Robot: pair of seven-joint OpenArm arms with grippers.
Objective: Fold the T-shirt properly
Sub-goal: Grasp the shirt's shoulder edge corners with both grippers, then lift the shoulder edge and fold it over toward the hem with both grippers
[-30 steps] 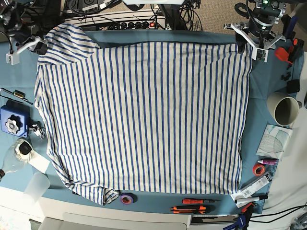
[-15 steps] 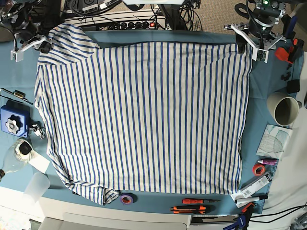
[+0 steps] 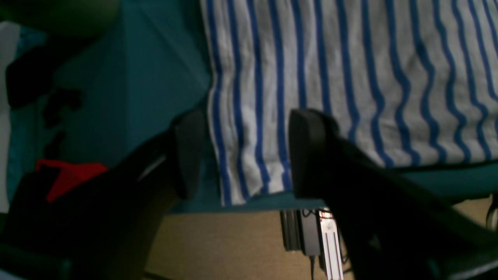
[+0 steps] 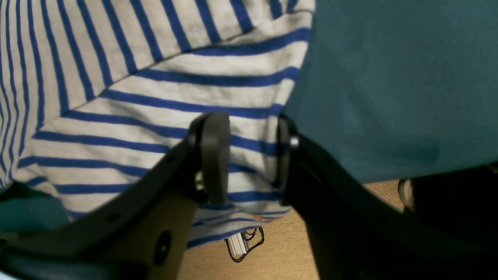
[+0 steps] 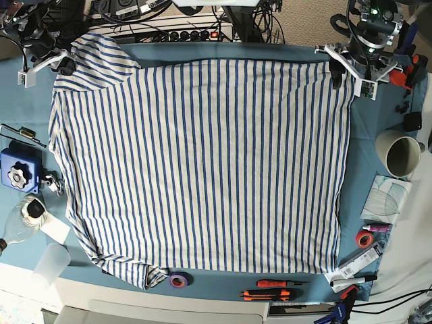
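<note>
The white T-shirt (image 5: pixel 202 162) with thin blue stripes lies spread flat on the teal tablecloth (image 5: pixel 368 135). My left gripper (image 5: pixel 349 73) is at the shirt's far right corner. In the left wrist view it (image 3: pixel 247 153) is open, its jaws on either side of the corner of the shirt (image 3: pixel 350 77) at the table's edge. My right gripper (image 5: pixel 44 71) is at the far left sleeve. In the right wrist view it (image 4: pixel 249 155) is open with a narrow gap, and the edge of the shirt's sleeve (image 4: pixel 116 97) lies between its jaws.
A mug (image 5: pixel 401 152), red tape roll (image 5: pixel 365 239) and papers lie right of the shirt. A purple tape roll (image 5: pixel 177 279) and orange tools (image 5: pixel 270 289) lie at the front. A blue device (image 5: pixel 18 172) and plastic cup (image 5: pixel 50 262) stand on the left. A power strip (image 5: pixel 189 34) lies behind.
My right gripper has moved toward the sleeve, onto its edge. My left gripper has shifted slightly at the shirt's corner. The shirt has not moved.
</note>
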